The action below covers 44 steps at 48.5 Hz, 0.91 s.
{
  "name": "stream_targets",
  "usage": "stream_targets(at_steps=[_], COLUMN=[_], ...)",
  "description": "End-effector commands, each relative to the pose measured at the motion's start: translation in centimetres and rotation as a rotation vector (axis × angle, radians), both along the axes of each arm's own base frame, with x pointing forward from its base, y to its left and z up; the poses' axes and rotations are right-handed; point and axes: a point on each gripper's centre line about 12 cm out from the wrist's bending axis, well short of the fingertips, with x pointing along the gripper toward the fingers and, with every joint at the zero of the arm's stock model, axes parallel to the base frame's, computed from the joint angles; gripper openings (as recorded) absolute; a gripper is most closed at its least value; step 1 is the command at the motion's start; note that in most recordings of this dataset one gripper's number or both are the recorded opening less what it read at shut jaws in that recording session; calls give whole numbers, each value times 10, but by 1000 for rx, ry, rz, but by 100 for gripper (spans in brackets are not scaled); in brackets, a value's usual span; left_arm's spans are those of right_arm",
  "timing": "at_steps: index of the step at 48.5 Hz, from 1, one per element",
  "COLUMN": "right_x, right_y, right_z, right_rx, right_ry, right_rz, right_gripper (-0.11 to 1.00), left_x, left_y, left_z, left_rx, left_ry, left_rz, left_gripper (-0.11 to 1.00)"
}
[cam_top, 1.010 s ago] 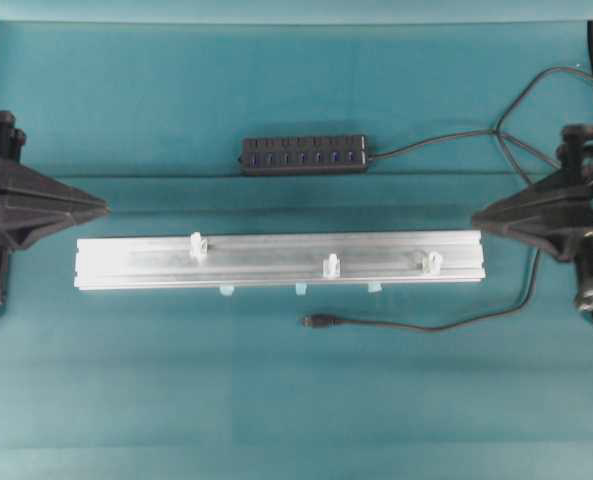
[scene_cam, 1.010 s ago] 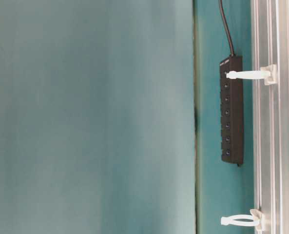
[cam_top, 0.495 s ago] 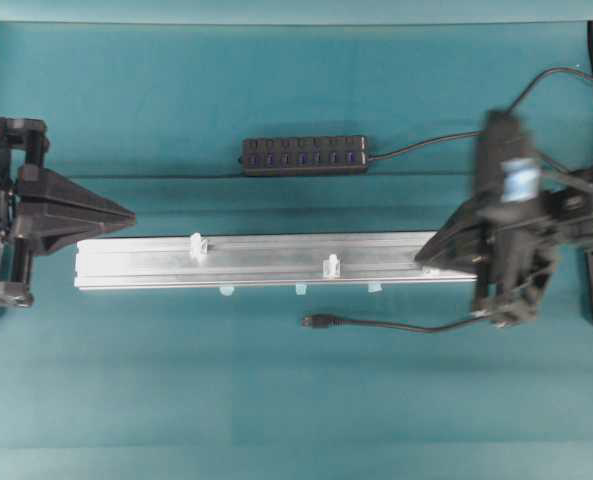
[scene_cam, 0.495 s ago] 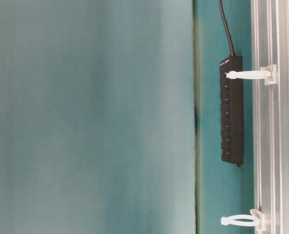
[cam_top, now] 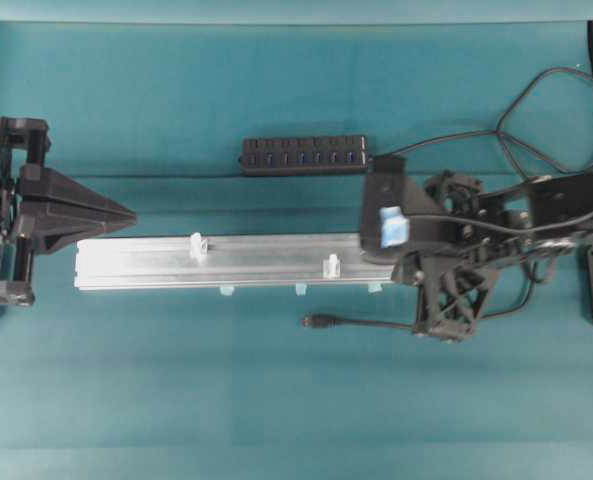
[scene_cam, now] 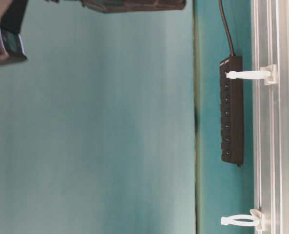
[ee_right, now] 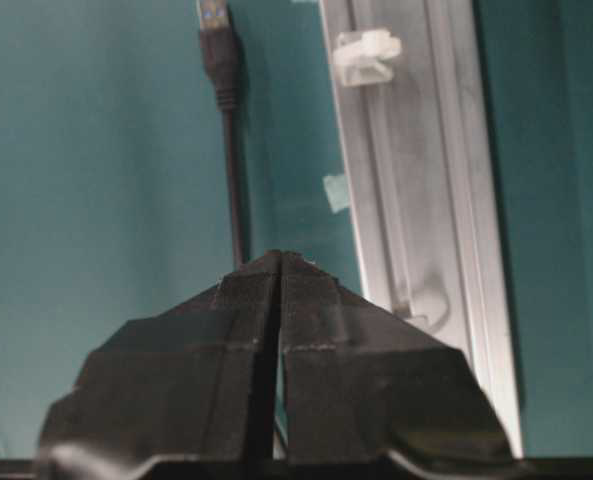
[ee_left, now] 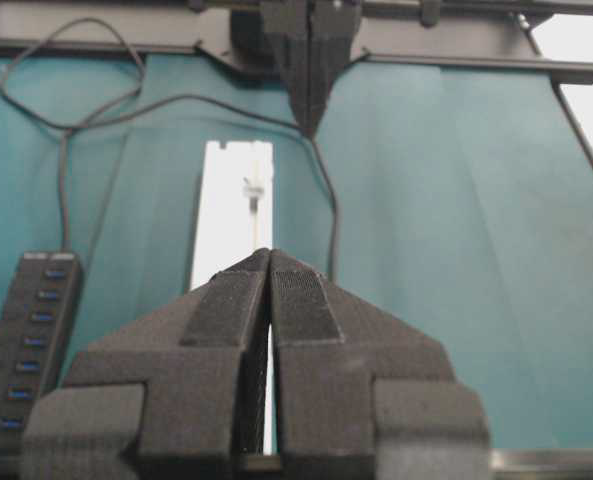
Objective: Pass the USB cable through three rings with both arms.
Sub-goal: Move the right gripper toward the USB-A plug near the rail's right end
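1. Overhead exterior view: long silver rail (cam_top: 226,262) lying left to right across the teal table (cam_top: 276,400), with the black hub strip (cam_top: 304,155) beyond it on the far side.
2. USB cable (cam_top: 361,322) on the near side of the rail, plug pointing left, cord running right under the right arm (cam_top: 496,225).
3. Two of the three rings (cam_top: 198,246) visible upright on the rail; the third hidden beneath the right arm.
4. Right gripper (ee_right: 279,262) reaching over the rail's right end, fingers pressed fully together, holding nothing, tip above the cable's cord and just beside the rail.
5. Left gripper (ee_left: 270,256) off the rail's left end, tip pointing along it, fingers likewise fully closed and empty.
6. Table-level view: two white rings standing from the rail, hub strip behind them.
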Motion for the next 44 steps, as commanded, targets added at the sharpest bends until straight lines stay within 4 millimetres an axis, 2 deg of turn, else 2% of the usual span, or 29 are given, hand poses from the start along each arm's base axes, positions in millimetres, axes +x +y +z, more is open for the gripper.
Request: stream_targets(at_steps=[1, 8, 13, 18, 27, 29, 30, 32, 40, 44], right_x=[9, 15, 15, 16, 18, 19, 19, 20, 20, 22], right_y=[1, 2, 2, 2, 2, 2, 2, 3, 2, 2], right_z=[7, 3, 0, -2, -10, -10, -11, -11, -13, -15], right_rx=[-8, -18, -24, -22, -29, -29, -29, -28, -29, -28], right_ry=[-17, -5, 0, 4, 28, 31, 32, 33, 40, 46], right_rz=[20, 51, 64, 60, 67, 67, 68, 65, 65, 62], right_gripper=[-9, -6, 4, 26, 79, 87, 88, 80, 32, 12], left_x=[2, 2, 2, 2, 2, 2, 2, 2, 2, 2], left_y=[1, 1, 1, 1, 0, 0, 1, 1, 1, 1], left_z=[11, 11, 11, 10, 11, 10, 11, 11, 11, 10], left_rx=[3, 3, 3, 3, 5, 3, 3, 3, 3, 3], left_ry=[-28, -29, -29, -26, -28, -28, -28, -28, -29, -26], left_rz=[3, 3, 3, 3, 1, 1, 3, 3, 3, 3], left_gripper=[2, 2, 2, 2, 2, 2, 2, 2, 2, 2])
